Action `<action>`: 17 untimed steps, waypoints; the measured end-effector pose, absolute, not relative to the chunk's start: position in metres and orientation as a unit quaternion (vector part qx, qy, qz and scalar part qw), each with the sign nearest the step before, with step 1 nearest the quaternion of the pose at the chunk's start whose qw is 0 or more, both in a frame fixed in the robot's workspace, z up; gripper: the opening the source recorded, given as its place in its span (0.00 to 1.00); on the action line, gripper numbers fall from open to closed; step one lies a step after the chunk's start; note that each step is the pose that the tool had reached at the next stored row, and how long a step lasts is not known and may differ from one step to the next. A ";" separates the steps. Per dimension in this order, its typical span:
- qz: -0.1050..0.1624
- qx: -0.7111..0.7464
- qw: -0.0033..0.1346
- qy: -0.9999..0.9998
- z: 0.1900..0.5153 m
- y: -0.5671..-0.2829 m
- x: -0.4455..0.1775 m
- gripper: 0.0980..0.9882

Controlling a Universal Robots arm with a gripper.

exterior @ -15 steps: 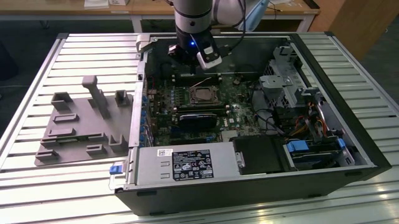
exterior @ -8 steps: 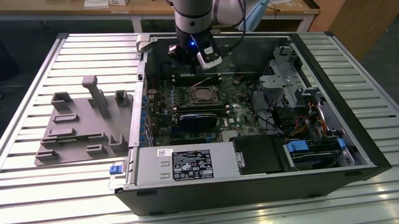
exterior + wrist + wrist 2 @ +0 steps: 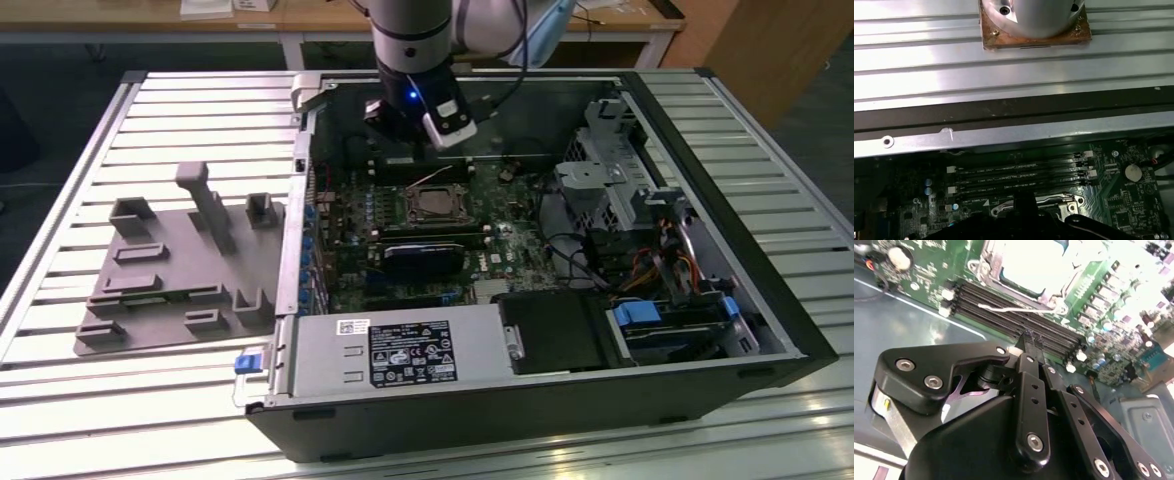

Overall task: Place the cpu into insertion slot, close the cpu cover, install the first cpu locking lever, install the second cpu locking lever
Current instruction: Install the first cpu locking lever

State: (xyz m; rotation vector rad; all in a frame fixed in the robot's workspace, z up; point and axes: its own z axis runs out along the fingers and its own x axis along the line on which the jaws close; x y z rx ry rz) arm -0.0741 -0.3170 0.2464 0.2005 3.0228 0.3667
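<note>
The cpu (image 3: 1030,262), light, stiff but fragile and best held by its edges, lies in the insertion slot (image 3: 434,206), in the exterior view at six o'clock from the closed, seemingly empty gripper (image 3: 1027,341).

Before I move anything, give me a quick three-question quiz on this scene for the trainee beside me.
1. In the second wrist view, what lies between the tool and the insertion slot? A) long black slots B) a screwdriver C) a coiled hose
2. True or false: in the exterior view the tool hangs over the grey fixture plate outside the computer case.
3. On which side of the computer case does the grey fixture plate lie in the exterior view?
Key: 1 A; 2 false, it hangs inside the case, above the green board; 3 the exterior view's left.
</note>
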 end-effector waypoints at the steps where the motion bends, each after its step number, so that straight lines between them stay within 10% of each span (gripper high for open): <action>1: 0.116 0.066 0.050 0.990 0.246 -0.317 -0.074 0.01; 17: 0.099 0.071 0.071 0.990 0.243 -0.316 -0.072 0.01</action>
